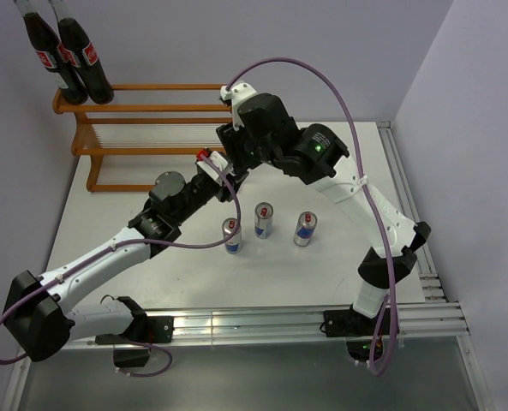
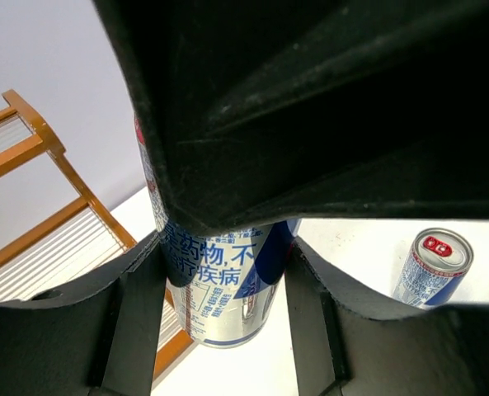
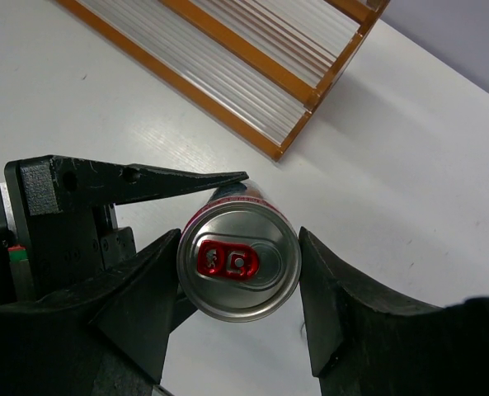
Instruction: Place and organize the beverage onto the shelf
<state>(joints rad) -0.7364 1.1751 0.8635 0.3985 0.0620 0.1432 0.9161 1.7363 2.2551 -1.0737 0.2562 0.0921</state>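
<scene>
Left gripper [image 2: 226, 264] pinching slim blue-and-silver can [image 2: 215, 305] aloft just before shelf [image 1: 142, 151] lowest tier, right gripper [image 3: 240, 239] straddling can top, clamp state unclear, so handover step by the look, next needing one clean release then upright seating on a tier.

Bottles [image 1: 86, 58] block shelf [image 1: 151, 109] top-left; rest free; gripped can [image 3: 238, 262] in front.

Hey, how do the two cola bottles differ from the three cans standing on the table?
The cola bottles are tall and dark with red labels; the cans are short, blue and silver. The bottles stand on the shelf's top tier, at its left end; the cans stand on the table in front of it. Both sets are upright.
</scene>
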